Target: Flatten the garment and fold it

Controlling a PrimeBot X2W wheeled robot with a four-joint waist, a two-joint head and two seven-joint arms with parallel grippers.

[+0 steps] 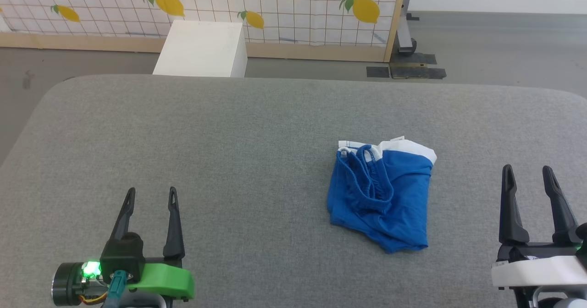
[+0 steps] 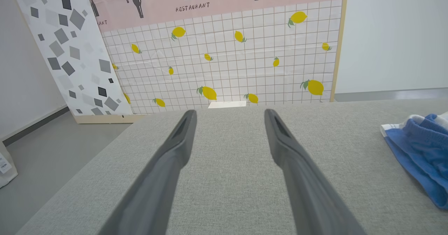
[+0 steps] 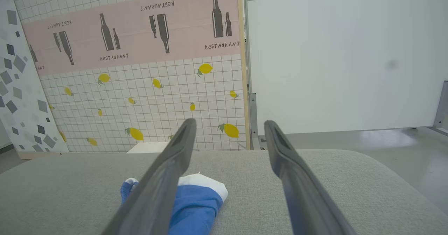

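The garment, bright blue shorts with a white band at the far edge, lies bunched and wrinkled on the grey padded table, right of centre. My left gripper rests open near the front left, well apart from the garment, with nothing between its fingers. At the front right my right gripper also stands open, a short way right of the garment. The left wrist view has the garment at its right edge and its gripper over bare cloth. In the right wrist view the garment lies partly behind the left finger of that gripper.
A white box stands on the floor beyond the table's far edge. A lemon-patterned screen closes off the back, with grey floor to its right. The table's corners are rounded, and bare cloth spreads across the left half.
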